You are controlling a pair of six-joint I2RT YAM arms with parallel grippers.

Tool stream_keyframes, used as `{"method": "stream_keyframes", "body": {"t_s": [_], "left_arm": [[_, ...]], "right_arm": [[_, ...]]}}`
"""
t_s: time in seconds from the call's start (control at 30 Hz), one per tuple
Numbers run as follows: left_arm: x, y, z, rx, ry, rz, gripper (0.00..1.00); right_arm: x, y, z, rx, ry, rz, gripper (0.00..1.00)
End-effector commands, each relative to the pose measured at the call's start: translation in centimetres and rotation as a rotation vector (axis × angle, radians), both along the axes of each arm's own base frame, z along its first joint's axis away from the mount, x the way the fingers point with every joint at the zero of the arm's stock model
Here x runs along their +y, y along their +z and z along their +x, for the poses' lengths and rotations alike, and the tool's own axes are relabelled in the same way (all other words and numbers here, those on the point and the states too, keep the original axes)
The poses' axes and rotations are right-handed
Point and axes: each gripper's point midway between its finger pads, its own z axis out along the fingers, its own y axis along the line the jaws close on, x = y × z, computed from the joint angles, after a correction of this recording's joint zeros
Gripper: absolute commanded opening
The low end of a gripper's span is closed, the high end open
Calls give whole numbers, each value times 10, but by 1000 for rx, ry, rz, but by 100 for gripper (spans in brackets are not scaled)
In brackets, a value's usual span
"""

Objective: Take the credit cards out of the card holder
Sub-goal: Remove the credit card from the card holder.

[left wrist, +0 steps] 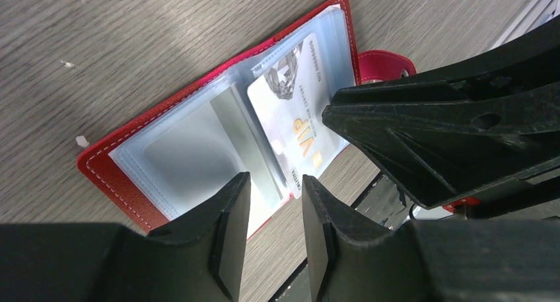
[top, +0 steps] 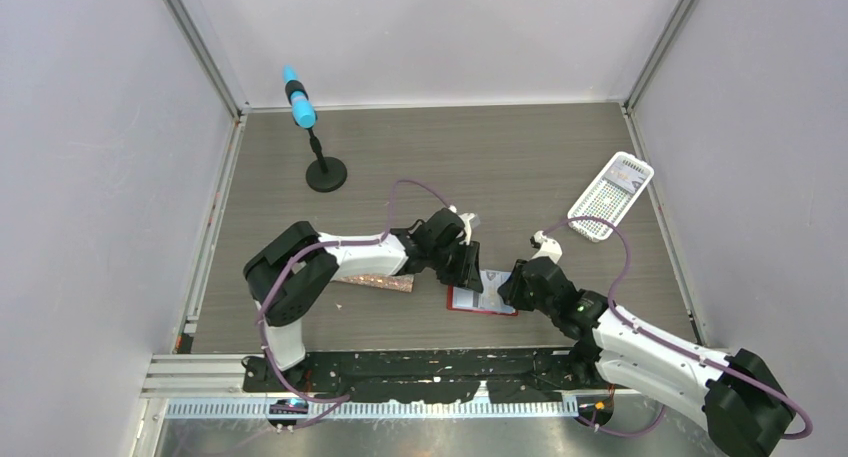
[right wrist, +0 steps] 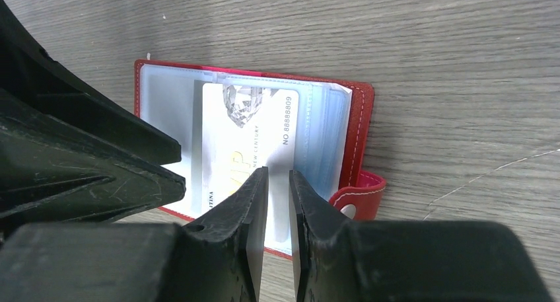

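The red card holder [top: 480, 303] lies open on the wooden table, its clear pale blue pockets facing up [left wrist: 185, 150] [right wrist: 168, 110]. A white credit card [left wrist: 290, 110] [right wrist: 244, 140] with a diamond picture and gold lettering sits in the pocket on the snap-tab side. Its end stays inside the holder's near edge. My left gripper [top: 470, 271] [left wrist: 276, 199] hovers over that edge, open, with only table and holder showing between its fingers. My right gripper [top: 508, 291] [right wrist: 277, 183] points down at the same card, jaws a narrow slit apart with nothing between them.
A white perforated basket [top: 611, 195] stands at the back right with something flat in it. A glittery pink-brown tube [top: 375, 282] lies just left of the holder, under the left arm. A black stand topped with a blue cylinder [top: 310, 137] is at the back left.
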Motion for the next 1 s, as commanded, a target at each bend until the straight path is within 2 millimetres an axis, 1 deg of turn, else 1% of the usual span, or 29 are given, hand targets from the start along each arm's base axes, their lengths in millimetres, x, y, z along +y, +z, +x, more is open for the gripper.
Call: {"method": "stream_keyframes", "body": {"t_s": [0.0,0.37,0.7,0.83,0.97], "left_arm": [[-15,9,14,-32,24,-66,37],[-20,4,14,-5,46,-92,37],[-26,7,10,32,67,-157,34],[-29,6,8,48,71,-188,28],[-30,8,7,58,72,-209,16]], "right_arm": [[0,-3,2,-4,-14,15,25],[0,-7,0,-3,-9,27,25],[0,-7,-1,-6,-8,39,25],[0,-8,-2,-3,-8,40,25],[-1,-8,-2,-1,-12,38,25]]}}
